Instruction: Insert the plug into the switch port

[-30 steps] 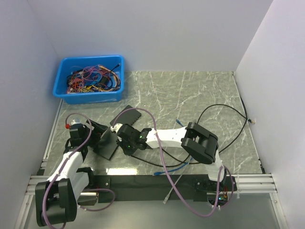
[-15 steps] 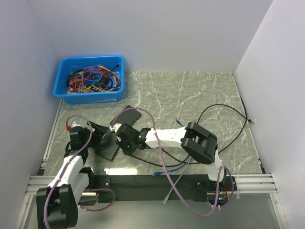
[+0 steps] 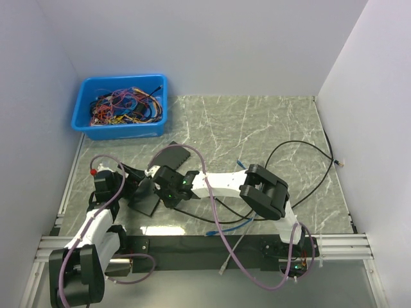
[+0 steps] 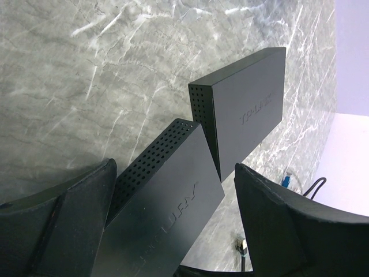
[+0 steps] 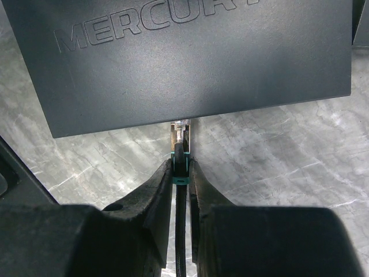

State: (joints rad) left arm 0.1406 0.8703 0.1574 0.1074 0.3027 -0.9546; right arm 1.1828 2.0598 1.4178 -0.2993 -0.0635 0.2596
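Well, right gripper point(image 5: 181, 165) pinched plug point(image 5: 180, 134), tip just ahead at switch point(image 5: 190, 57); skew could jam it. Left gripper point(image 4: 173, 173) spread.

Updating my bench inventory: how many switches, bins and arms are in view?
Switches: 2
Bin: 1
Arms: 2
Total: 5

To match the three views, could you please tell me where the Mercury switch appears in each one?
Top external: switch lower left, below the TP-Link box.
Left wrist: switch bottom centre, below that box.
Right wrist: switch fills the top, plug at its near edge.
Shared landmark: the TP-Link box, in top and left wrist views.
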